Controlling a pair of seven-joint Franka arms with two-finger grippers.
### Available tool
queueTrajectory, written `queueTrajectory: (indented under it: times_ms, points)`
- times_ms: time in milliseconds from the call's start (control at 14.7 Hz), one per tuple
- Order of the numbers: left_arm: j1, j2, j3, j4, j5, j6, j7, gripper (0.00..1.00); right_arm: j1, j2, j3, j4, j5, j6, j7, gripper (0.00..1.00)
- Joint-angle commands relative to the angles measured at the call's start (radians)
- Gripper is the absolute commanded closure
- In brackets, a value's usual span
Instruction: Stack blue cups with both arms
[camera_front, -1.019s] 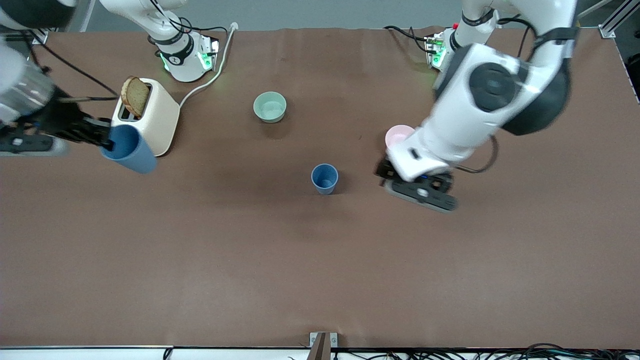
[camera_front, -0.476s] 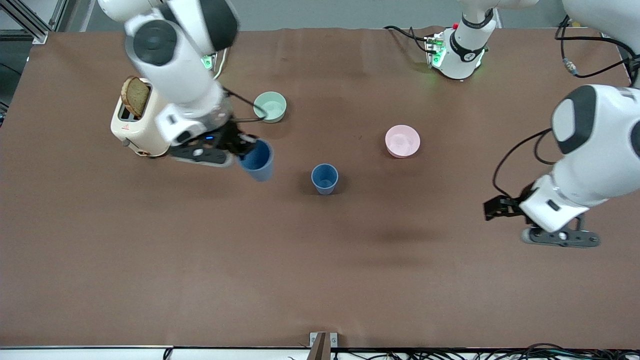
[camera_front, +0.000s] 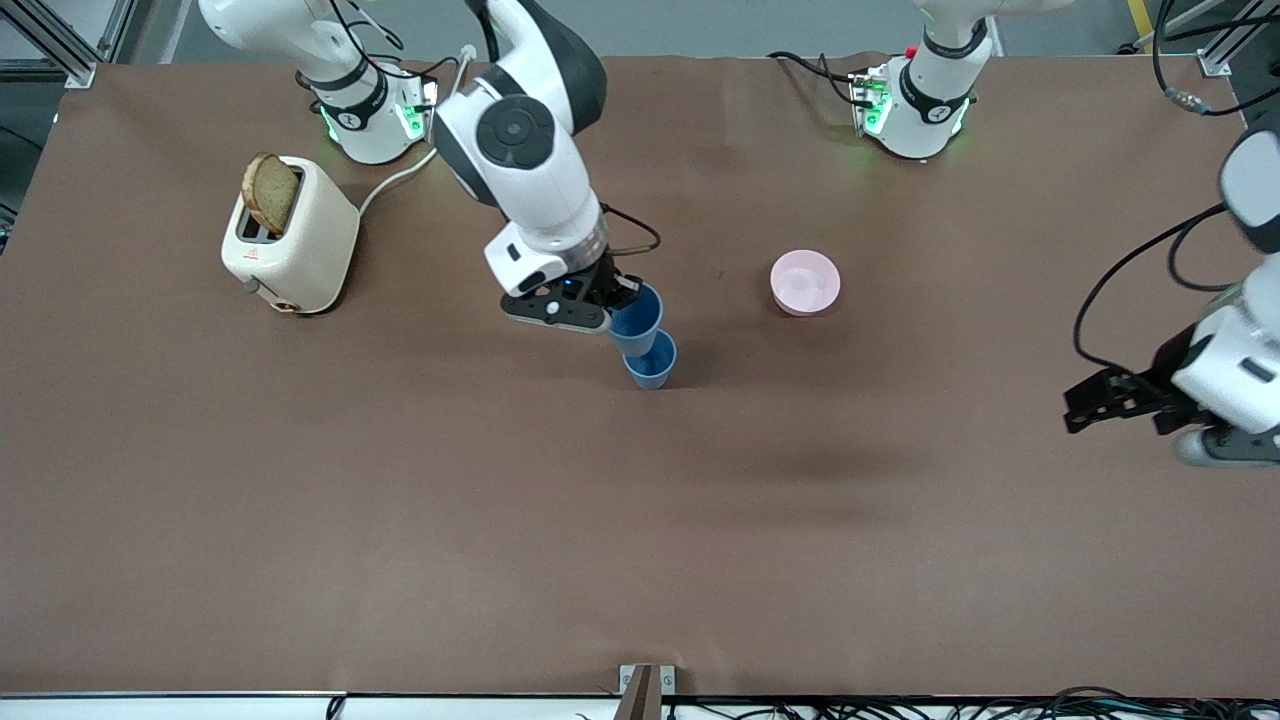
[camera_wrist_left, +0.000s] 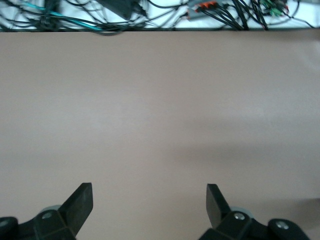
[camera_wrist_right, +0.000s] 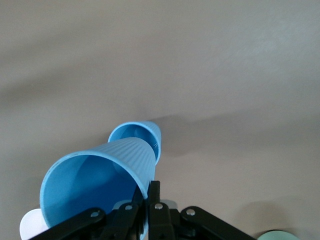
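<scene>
A toaster (camera_front: 292, 236) is seen at ten o'clock on the table (camera_front: 400, 520). One blue cup (camera_front: 637, 317) is pinched by its rim in the right gripper (camera_front: 618, 297), directly over the standing blue cup (camera_front: 652, 364) at centre. The left gripper (camera_front: 1085, 408), spread wide and holding nothing, is held over bare table at three o'clock.

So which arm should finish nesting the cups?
Right. The right gripper grips one blue cup by its rim, over the standing blue cup. The left gripper is open, holds nothing, and waits near the left arm's end of the table.

Even, bright light; soft shadows
</scene>
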Motion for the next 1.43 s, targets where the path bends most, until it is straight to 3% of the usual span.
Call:
queueTrajectory:
  times_ms: [0,204,476,748,1155,1359]
  points:
    - [0.038,-0.087,0.000,-0.015,-0.035,-0.058,-0.003,0.00,0.037,0.022,-0.014,0.006,0.014,0.012,0.039,1.00]
    - [0.044,-0.112,0.010,-0.015,-0.027,-0.119,0.000,0.00,0.038,0.041,-0.014,0.004,0.014,0.038,0.041,1.00]
    - [-0.066,-0.130,0.165,-0.017,-0.038,-0.159,0.001,0.00,0.032,0.065,-0.014,0.004,0.013,0.054,0.038,1.00]
    - [-0.066,-0.146,0.116,-0.024,-0.035,-0.167,-0.006,0.00,0.035,0.094,-0.014,0.003,0.011,0.083,0.038,0.99]
    - [-0.072,-0.165,0.110,-0.059,-0.038,-0.166,-0.017,0.00,0.031,0.131,-0.014,0.003,0.005,0.104,0.033,0.95]
    - [-0.072,-0.204,0.104,-0.116,-0.039,-0.172,-0.019,0.00,0.031,0.145,-0.015,0.003,0.005,0.115,0.033,0.87]
